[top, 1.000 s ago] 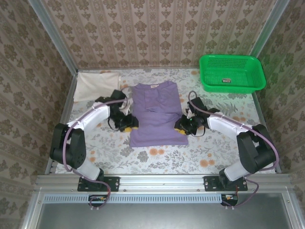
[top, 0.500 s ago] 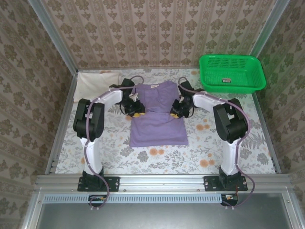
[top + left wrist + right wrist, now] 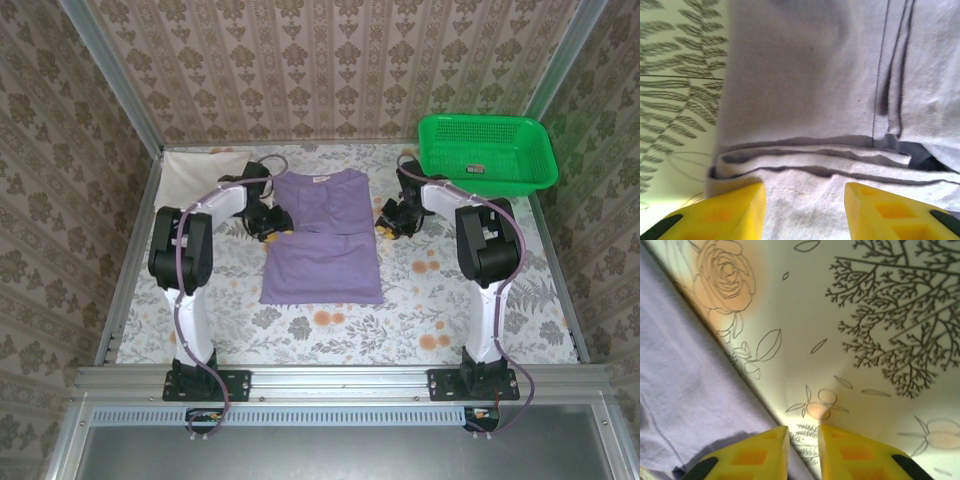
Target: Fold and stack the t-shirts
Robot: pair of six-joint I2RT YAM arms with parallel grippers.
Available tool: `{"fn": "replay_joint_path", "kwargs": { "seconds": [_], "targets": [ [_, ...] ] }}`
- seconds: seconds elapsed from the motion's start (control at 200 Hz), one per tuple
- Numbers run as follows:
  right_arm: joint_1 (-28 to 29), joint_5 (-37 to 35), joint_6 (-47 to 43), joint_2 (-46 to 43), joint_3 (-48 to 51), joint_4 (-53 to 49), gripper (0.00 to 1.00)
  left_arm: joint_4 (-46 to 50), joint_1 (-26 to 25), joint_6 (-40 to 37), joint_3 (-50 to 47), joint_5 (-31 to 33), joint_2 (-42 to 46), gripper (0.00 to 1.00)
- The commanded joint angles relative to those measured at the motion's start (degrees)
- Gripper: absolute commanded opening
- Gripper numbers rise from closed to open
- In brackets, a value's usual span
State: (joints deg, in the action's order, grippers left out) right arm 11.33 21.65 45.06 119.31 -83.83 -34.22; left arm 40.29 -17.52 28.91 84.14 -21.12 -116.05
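The purple t-shirt (image 3: 320,265) lies flat in the middle of the table, collar toward the back, with a fold edge crossing it at mid height. My left gripper (image 3: 272,222) sits at its left edge. In the left wrist view the left gripper (image 3: 805,192) stands open, and the stacked folds of the purple t-shirt (image 3: 805,100) lie under and between the yellow fingers (image 3: 725,212). My right gripper (image 3: 388,220) is at the shirt's right edge. Close up, the right gripper (image 3: 803,432) has its jaws a narrow gap apart over the tablecloth, beside the shirt's edge (image 3: 685,380). The cream t-shirt (image 3: 205,175) lies at the back left.
A green mesh basket (image 3: 430,150) stands at the back right with a small dark item (image 3: 476,168) inside. A floral tablecloth (image 3: 330,330) covers the table. Patterned walls and metal frame posts close in the back and sides.
Both grippers went from the shirt's lower sides toward the back, then outward to its edges. The shirt's lower half now lies a little further left, with a fold edge at mid height.
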Motion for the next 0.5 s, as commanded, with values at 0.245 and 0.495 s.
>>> {"fn": "replay_joint_path", "kwargs": {
  "seconds": [0.245, 0.495],
  "targets": [
    [6.20, -0.88, -9.58, -7.50, 5.39, 5.07, 0.37, -0.40, 0.28, -4.56, -1.95, -3.83, 9.04, 0.48],
    [8.53, -5.86, -14.03, -3.67, 2.30, 1.24, 0.36, 2.16, 0.37, -9.33, -2.76, -0.42, 3.04, 0.48]
  ]
}}
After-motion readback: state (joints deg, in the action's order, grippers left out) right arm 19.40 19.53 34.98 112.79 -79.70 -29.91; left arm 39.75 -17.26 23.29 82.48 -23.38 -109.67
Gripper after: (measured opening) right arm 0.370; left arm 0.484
